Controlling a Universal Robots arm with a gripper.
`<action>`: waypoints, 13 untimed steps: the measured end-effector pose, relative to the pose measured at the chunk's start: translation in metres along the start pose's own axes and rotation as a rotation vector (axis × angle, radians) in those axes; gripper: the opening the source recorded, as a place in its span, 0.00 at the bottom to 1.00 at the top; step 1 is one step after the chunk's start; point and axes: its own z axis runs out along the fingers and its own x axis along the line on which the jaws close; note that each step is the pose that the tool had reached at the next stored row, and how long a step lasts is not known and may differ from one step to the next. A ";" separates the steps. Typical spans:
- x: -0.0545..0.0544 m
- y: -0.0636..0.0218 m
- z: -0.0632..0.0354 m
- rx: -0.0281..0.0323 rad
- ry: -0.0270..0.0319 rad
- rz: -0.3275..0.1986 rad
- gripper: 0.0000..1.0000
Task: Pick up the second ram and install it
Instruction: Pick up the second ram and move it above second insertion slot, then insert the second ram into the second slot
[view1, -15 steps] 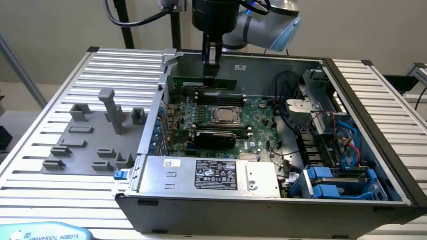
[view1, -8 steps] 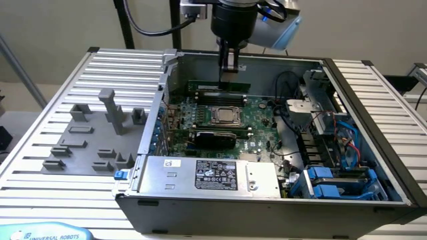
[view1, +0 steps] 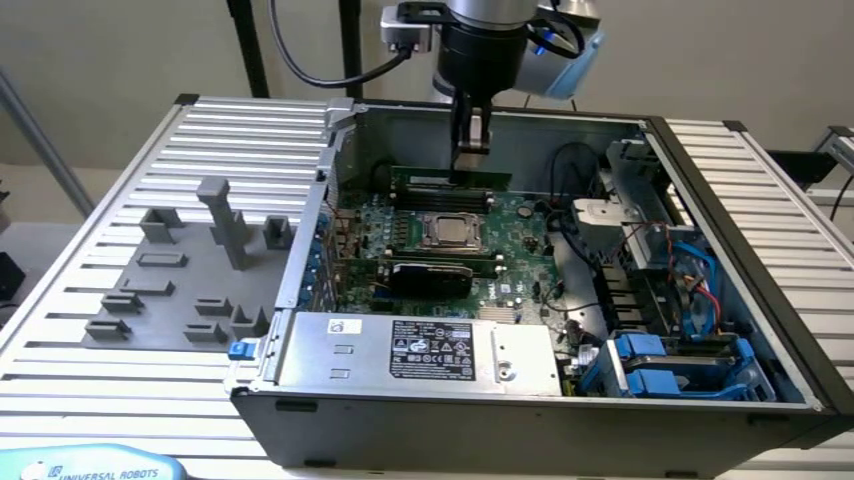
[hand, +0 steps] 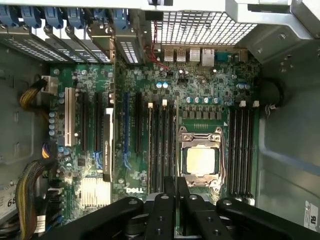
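The exterior camera stands back and high off one edge of the table (view1: 774, 230). It looks down at an angle and takes in the whole open case (view1: 534, 425). The wrist camera rides the arm (view1: 487, 45) and faces straight down, close over the motherboard (view1: 514, 290) (hand: 210, 85). Both views share that board and its processor socket (view1: 454, 232) (hand: 201, 161).

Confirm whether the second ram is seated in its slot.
Cannot tell: the gripper holds the second ram on edge, low over the motherboard; slot contact is hidden.
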 end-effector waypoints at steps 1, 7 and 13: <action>0.000 -0.0012 0.0014 0.0000 0.0001 0.004 0.13; -0.002 -0.0030 0.0045 0.0003 -0.0003 0.013 0.13; -0.002 -0.0030 0.0045 0.0003 -0.0002 0.013 0.13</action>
